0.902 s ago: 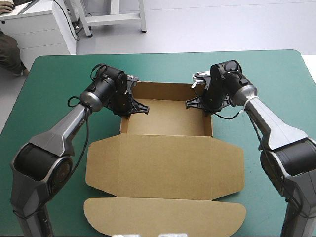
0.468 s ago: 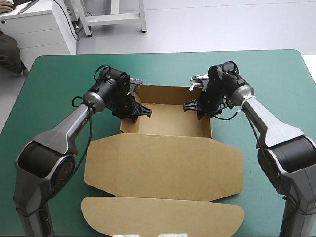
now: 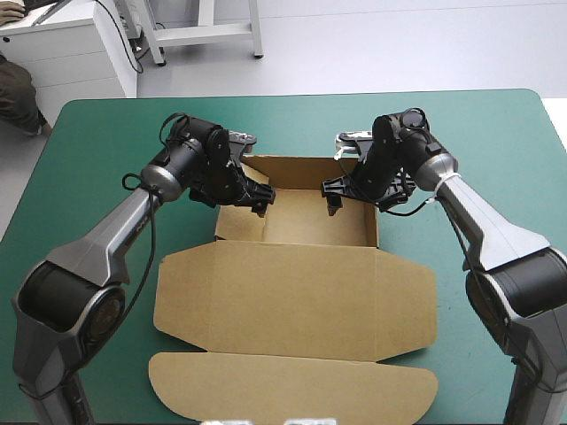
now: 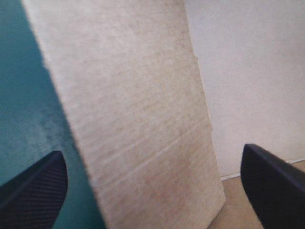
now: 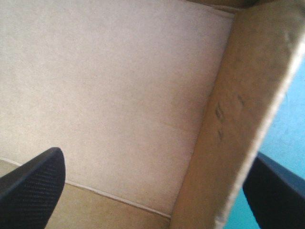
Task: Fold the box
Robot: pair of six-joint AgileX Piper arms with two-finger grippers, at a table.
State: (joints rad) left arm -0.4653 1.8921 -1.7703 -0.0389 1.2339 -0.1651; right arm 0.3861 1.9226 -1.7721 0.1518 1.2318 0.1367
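Teal-green counter (image 3: 106, 133) with the brown box (image 3: 297, 301) mid-counter: an open tray toward the far edge, walls up, lid and rounded flap lying flat toward the near edge. Reaching into the tray, the left gripper (image 3: 259, 197) is spread, with the tray's left wall between its fingers. Opposite, the right gripper (image 3: 332, 193) is spread too, with the right wall between its fingers. The arms overhang the tray's far corners.

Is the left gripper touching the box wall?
Apart. The left wrist view shows the left gripper with jaws open either side of the box wall, a gap at each.
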